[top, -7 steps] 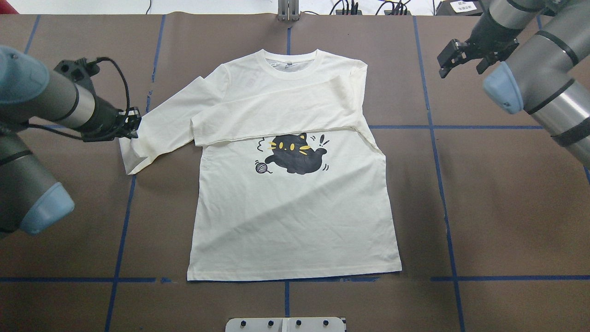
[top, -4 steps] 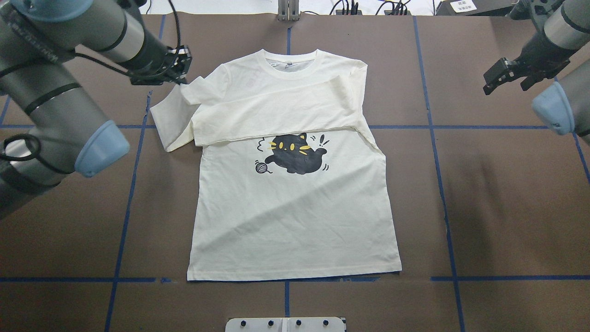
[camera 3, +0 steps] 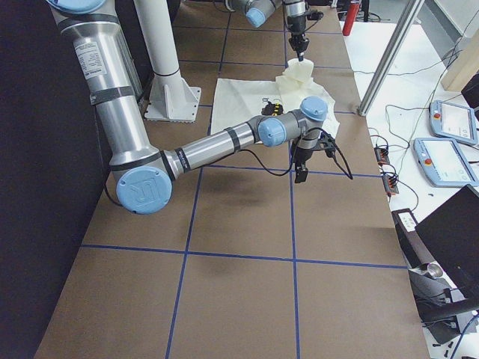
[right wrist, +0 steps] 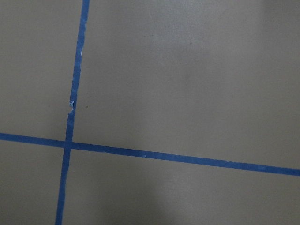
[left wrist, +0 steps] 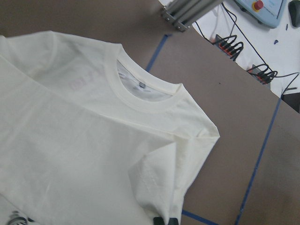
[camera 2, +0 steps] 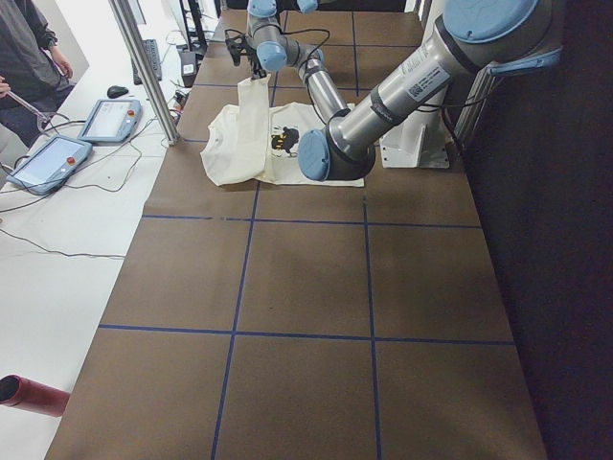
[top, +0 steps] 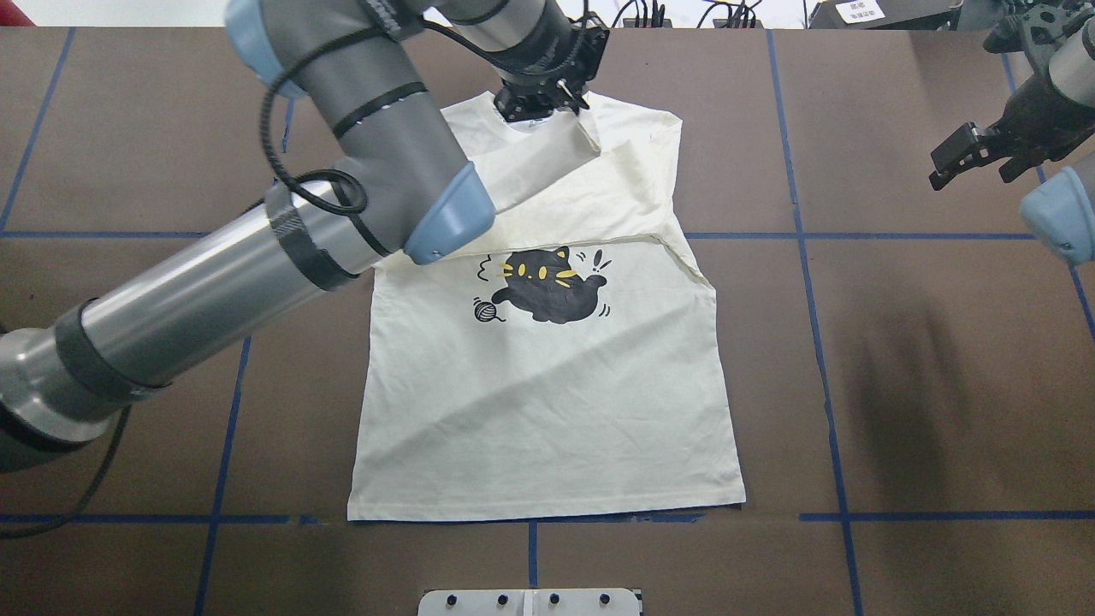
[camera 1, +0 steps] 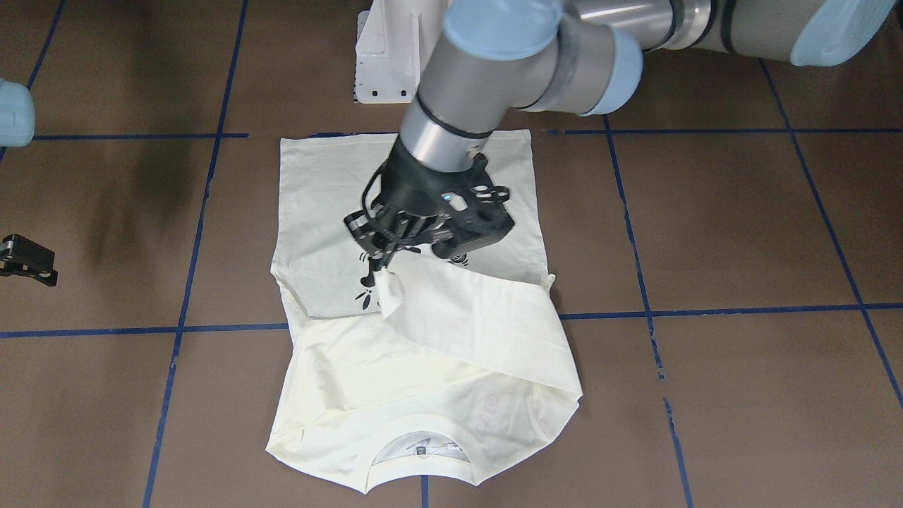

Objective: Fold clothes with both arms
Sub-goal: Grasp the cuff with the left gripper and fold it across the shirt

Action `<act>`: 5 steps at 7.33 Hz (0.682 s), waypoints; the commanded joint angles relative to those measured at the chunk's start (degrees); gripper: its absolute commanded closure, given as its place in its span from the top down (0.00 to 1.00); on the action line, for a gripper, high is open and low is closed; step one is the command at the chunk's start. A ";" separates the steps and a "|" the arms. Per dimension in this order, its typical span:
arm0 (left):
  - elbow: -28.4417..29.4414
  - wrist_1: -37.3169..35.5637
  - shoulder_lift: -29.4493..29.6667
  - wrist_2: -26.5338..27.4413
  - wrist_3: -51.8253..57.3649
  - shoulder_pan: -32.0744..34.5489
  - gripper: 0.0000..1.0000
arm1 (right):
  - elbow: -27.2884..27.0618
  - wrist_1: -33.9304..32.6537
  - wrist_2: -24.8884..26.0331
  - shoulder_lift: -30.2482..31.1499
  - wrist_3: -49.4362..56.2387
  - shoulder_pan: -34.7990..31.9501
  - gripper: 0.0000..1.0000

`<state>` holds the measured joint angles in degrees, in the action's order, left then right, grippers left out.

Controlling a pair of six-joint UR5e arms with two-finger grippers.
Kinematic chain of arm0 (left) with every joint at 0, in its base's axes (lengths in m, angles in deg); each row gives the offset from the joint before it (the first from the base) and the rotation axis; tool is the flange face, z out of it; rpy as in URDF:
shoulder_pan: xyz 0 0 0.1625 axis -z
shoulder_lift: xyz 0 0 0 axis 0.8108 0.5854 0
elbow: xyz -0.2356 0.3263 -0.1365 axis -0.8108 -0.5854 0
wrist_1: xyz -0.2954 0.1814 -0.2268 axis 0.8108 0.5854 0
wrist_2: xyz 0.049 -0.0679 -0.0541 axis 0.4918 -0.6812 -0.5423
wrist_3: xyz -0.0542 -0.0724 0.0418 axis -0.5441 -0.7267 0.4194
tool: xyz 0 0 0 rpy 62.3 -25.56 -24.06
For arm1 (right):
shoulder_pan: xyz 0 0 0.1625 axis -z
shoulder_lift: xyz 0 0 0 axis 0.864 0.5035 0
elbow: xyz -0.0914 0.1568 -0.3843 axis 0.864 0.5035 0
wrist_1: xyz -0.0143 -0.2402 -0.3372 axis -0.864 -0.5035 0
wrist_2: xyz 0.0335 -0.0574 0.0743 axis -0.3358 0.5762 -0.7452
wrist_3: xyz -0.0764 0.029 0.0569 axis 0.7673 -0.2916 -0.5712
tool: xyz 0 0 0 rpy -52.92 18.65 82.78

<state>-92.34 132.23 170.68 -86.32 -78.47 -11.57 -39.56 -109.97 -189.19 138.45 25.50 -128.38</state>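
The cream-white shirt (top: 547,402) lies flat, cat print (top: 547,287) up, collar at the far edge. Its right sleeve lies folded across the chest. My left gripper (top: 556,98) is shut on the left sleeve's cuff (camera 1: 389,291) and holds it lifted over the chest near the collar. The sleeve (camera 1: 480,321) drapes diagonally from the shoulder. The left wrist view shows the collar (left wrist: 140,89) and shoulder below. My right gripper (top: 975,154) is open and empty, above bare table far right of the shirt. Faint lettering shows near the collar.
Brown table cover with a blue tape grid (top: 804,235). The white pedestal base (camera 1: 384,56) stands at the robot's side of the table. Cables and a metal post (top: 535,21) line the far edge. Operator pendants (camera 2: 57,158) lie beyond it.
My left gripper has carried the sleeve cuff rightwards from the shirt's left shoulder to above the collar. The sleeve now crosses the chest. My right gripper has drifted slightly right.
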 commanded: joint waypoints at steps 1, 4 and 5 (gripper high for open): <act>12.05 9.54 4.56 10.55 -5.92 -8.38 0.00 | 0.18 -0.03 0.00 0.02 -0.11 -0.03 1.00; 23.08 21.16 7.31 17.48 -3.60 -14.54 0.99 | 0.27 -0.03 0.00 -0.42 -0.63 0.05 1.00; 21.87 21.17 7.05 17.48 0.88 -14.57 1.00 | 0.36 -0.03 0.00 -0.68 -0.72 0.14 1.00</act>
<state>-70.61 152.04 177.63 -69.46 -82.13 -25.12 -39.26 -110.01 -189.15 138.07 24.94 -128.31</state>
